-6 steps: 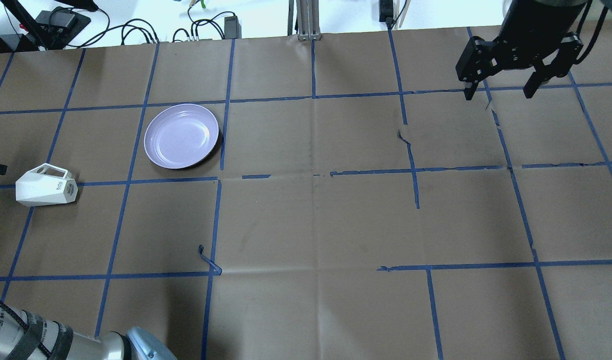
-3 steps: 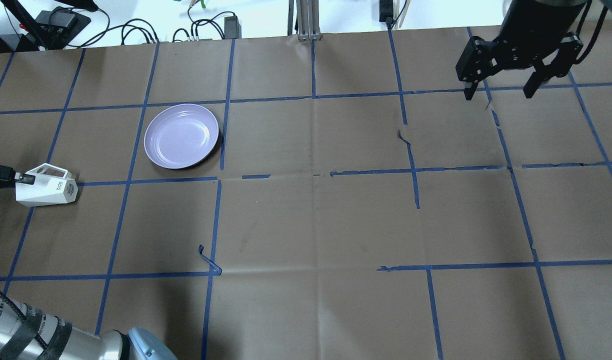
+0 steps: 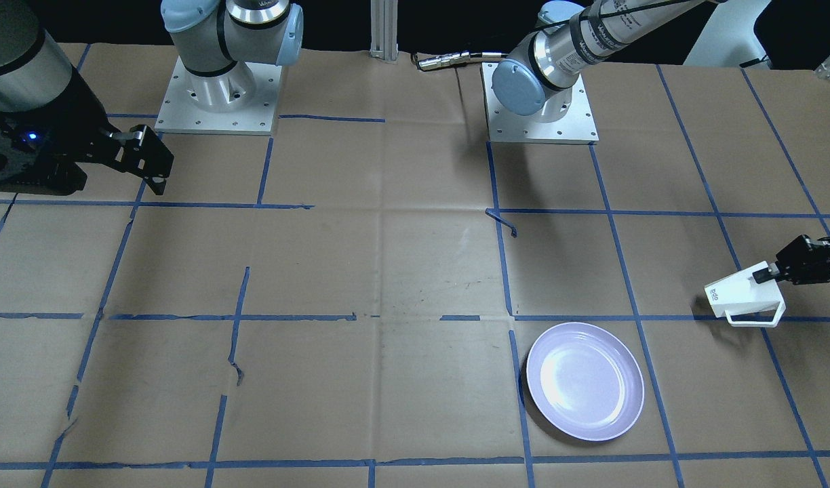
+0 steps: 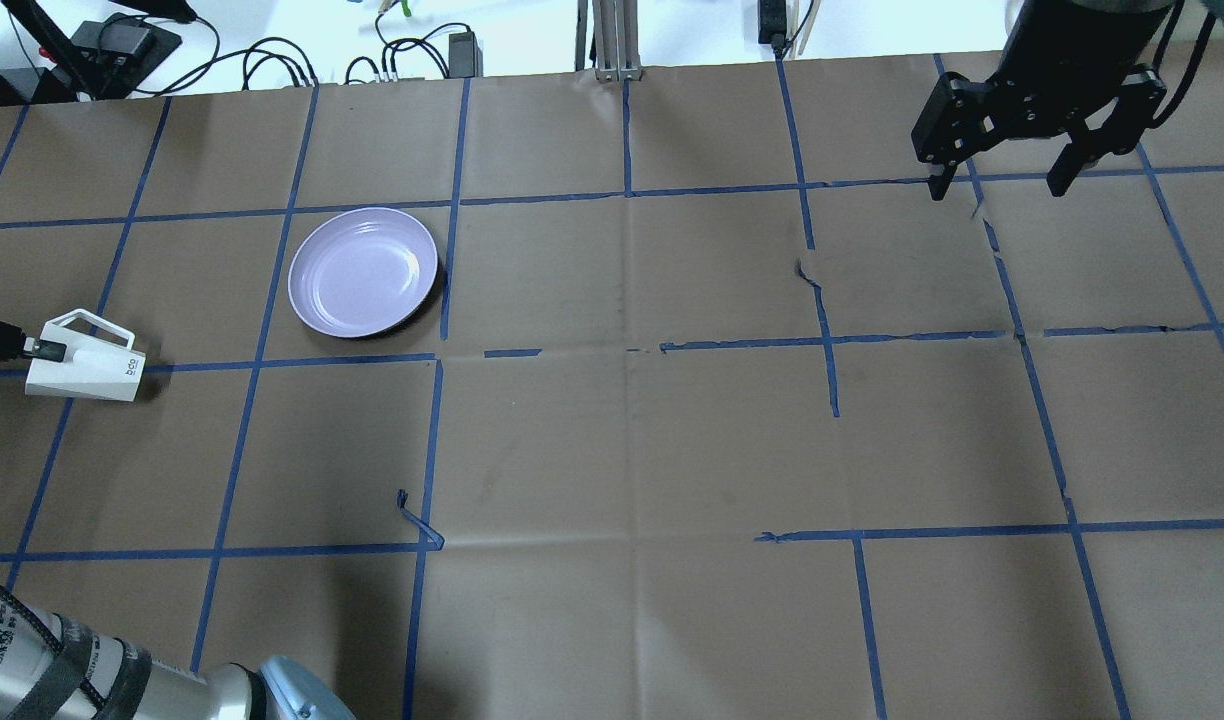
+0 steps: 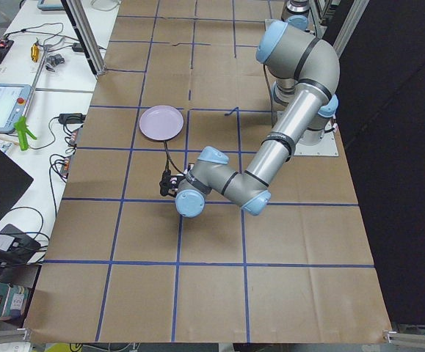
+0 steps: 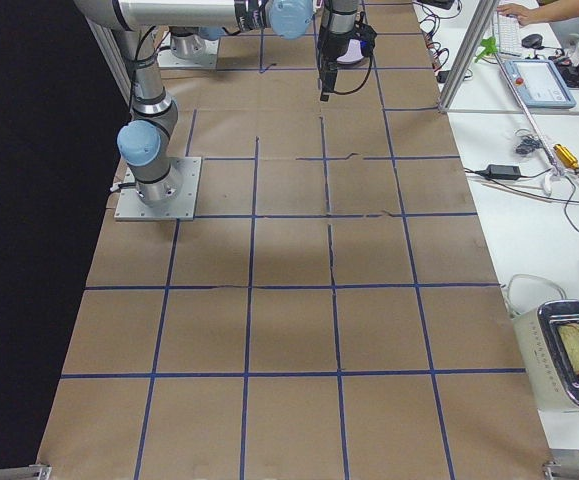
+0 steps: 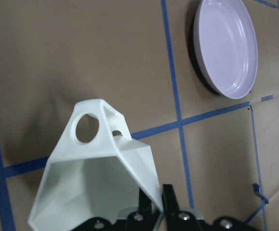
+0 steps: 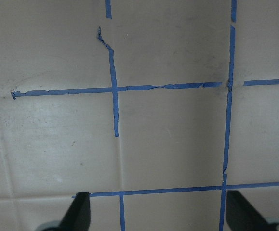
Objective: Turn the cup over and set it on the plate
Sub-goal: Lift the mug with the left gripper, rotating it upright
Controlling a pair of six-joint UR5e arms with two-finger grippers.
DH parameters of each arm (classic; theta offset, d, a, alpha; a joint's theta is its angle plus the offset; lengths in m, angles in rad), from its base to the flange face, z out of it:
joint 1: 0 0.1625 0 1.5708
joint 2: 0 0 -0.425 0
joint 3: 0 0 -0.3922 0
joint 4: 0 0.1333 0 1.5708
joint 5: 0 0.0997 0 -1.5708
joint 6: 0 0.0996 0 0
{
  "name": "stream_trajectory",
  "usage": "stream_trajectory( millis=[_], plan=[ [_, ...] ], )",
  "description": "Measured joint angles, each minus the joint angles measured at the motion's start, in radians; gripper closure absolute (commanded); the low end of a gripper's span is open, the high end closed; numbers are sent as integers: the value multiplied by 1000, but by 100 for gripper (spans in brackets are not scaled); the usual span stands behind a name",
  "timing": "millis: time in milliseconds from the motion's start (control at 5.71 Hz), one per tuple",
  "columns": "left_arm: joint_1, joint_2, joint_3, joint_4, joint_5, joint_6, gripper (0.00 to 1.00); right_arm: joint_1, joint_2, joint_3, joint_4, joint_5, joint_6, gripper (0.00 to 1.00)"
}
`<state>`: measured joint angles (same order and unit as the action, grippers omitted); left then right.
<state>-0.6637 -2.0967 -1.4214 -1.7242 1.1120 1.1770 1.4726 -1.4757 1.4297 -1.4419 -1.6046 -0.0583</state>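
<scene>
The left end effector (image 4: 34, 349) pinches the rim of the cup (image 4: 84, 368), held sideways at the left edge of the desk (image 4: 612, 450), apart from the plate (image 4: 362, 272). The right end effector (image 4: 997, 190) hangs wide open, empty.

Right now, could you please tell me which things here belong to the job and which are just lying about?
Job: cup, pinched at its rim by the left claw; plate, empty.
Lying about: right claw, open and idle; power adapter beyond the table's far edge; peeled tape scrap.
</scene>
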Motion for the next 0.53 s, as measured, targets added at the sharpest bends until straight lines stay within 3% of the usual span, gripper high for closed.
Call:
stream_trajectory(
  millis=[525],
  plan=[
    [-225, 211, 0, 29, 79, -209, 100, 0, 0, 0, 0, 0, 0, 0]
  ],
)
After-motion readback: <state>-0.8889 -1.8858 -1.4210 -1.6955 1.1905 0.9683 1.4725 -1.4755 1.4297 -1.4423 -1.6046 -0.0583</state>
